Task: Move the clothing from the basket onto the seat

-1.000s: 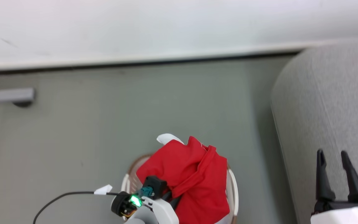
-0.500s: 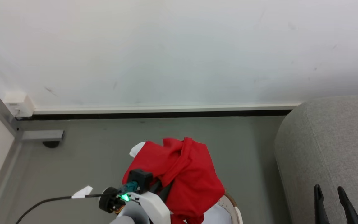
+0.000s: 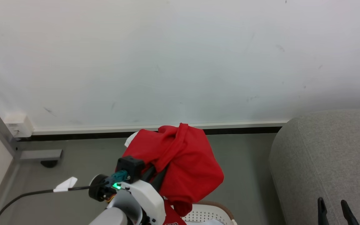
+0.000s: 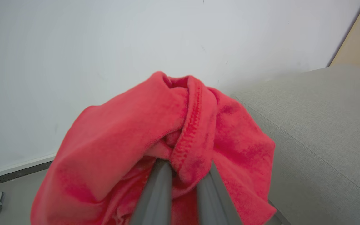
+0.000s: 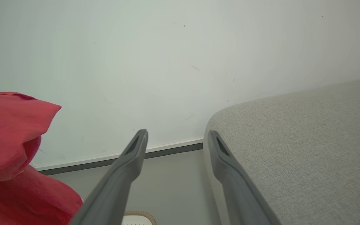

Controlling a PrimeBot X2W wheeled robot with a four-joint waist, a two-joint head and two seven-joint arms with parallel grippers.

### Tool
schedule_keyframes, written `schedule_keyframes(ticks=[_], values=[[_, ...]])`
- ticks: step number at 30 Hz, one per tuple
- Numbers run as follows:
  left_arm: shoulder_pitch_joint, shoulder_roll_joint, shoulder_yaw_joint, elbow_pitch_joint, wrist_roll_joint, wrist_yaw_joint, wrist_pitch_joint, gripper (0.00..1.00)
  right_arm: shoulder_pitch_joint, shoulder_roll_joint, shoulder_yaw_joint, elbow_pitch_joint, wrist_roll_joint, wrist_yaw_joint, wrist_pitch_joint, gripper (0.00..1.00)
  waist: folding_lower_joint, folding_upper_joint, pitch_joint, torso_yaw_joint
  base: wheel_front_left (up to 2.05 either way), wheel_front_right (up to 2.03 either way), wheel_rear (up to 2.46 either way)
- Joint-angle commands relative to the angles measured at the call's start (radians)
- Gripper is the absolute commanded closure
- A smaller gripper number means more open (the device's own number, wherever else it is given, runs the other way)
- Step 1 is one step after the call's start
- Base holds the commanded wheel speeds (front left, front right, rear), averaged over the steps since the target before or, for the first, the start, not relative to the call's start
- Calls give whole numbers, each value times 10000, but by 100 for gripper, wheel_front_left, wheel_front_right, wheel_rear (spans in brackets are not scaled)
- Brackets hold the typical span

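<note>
While the pale wall [image 3: 167, 62] takes up most of the background, the seat [image 3: 330, 156] is the biggest of the task's things. It is a grey upholstered block with rounded edges on the robot's right, and no garment lies on the part in view. Grey floor [image 3: 245, 162] separates it from the clothing [image 3: 186, 162], a bright red bundle that hangs in the air above the basket [image 3: 209, 214] and sags in loose folds. The basket, white and perforated with a brown rim, sits low in the head view, and a further scrap of red with white marks shows beside it.

The left pincer [image 4: 184, 175] is drawn narrow, pinching a bunched fold of the red cloth just by a stitched seam. The right pincer [image 5: 177, 137] stands wide and holds nothing, close to the seat's edge.

The fabric looks light, limp and unbreakable, so it should swing and trail as it is carried. The thick seamed fold seems the surest place to hold it, though the hanging tail could snag the basket's rim.
</note>
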Motion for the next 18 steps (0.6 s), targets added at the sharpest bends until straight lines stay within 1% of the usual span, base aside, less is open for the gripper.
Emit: schedule_keyframes(ticks=[1,13,16,18], values=[[-1,131,56,-186,-49,57,48,100,135,-26,-60,12,72,-25,-29,0,1,0,-58,-19,0,0,0],[84,367,54,-814,-72,289,337,100,98,-26,62,-46,-9,-25,-29,0,1,0,-169,-91,0,0,0],[102,379,24,-909,-100,306,376,100,42,-25,355,-154,-138,-25,-29,0,1,0,-132,-97,0,0,0],[73,373,4,-965,-109,321,377,100,-35,-23,737,-232,-162,-25,-29,0,1,0,-109,-108,0,0,0]])
